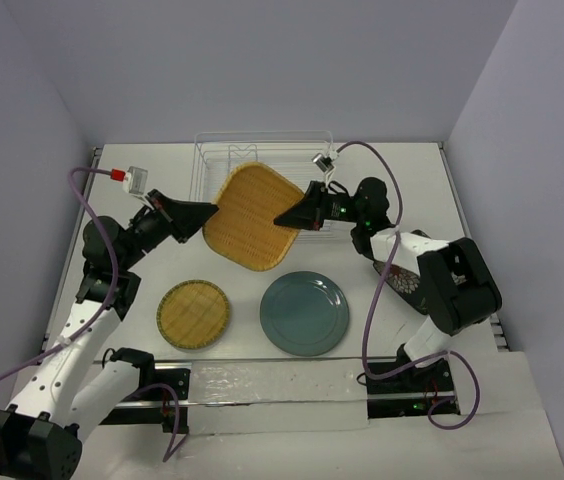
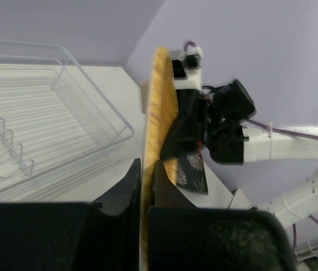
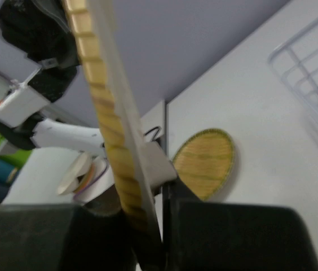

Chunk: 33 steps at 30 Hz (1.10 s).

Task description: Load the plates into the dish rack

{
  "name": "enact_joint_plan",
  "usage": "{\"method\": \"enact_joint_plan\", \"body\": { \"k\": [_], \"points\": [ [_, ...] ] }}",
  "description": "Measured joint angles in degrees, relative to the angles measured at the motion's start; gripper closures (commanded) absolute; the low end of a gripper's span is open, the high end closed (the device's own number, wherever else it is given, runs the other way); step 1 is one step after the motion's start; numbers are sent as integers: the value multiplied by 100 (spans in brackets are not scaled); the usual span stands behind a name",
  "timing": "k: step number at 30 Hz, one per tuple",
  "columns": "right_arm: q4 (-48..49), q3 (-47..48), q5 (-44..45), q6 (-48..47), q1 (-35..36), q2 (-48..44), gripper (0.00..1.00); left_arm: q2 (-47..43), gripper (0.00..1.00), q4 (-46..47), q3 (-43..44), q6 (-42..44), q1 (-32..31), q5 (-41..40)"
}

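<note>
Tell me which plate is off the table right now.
The orange-tan square plate: the left gripper and right gripper pinch its opposite edges, near the dish rack. The yellow plate, teal plate and dark floral plate lie on the table.

Soft, even, bright light fills the overhead view; shadows on the white surface (image 1: 152, 200) are faint, and a glossy strip (image 1: 262, 378) at its near edge glares. In the wrist views the near fingers (image 2: 119, 195) are dark blurs; the orange plate (image 3: 105, 96) and dish rack (image 3: 317, 84) look soft.
</note>
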Motion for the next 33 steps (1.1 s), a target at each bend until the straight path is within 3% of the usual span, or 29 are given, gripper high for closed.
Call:
{"method": "enact_joint_plan", "body": {
  "k": [1,3,5,6,8,13,17,21,27,33],
  "points": [
    [271,3,-51,188,-29,0,100,-4,92,42,0,5,4,-39],
    [602,15,-50,457,-60,-9,100,-15,59,112,11,37,0,-113],
    [720,27,-27,488,-63,-26,100,-16,33,-35,116,105,-32,-332],
    [688,44,-19,337,-49,-49,100,6,23,-195,230,101,-67,-560],
    [342,70,-31,-45,-45,-149,100,67,14,-504,491,159,-100,-1069],
    [-1485,534,489,-1607,-63,-678,100,60,8,-1125,875,288,-115,-2462],
    [-3030,1354,1379,-2944,-82,-1066,100,65,7,-1585,965,344,-116,-3525],
    [-3944,2393,1869,-4138,-89,-1035,100,157,7,-1786,968,408,-117,-4254],
    [-4741,4463,1882,-5912,-97,212,100,394,5,-1915,966,637,-117,-4763],
    [-5349,6371,1968,-6869,-97,1896,100,359,5,-1916,944,896,-116,-4967]
  ]
}}
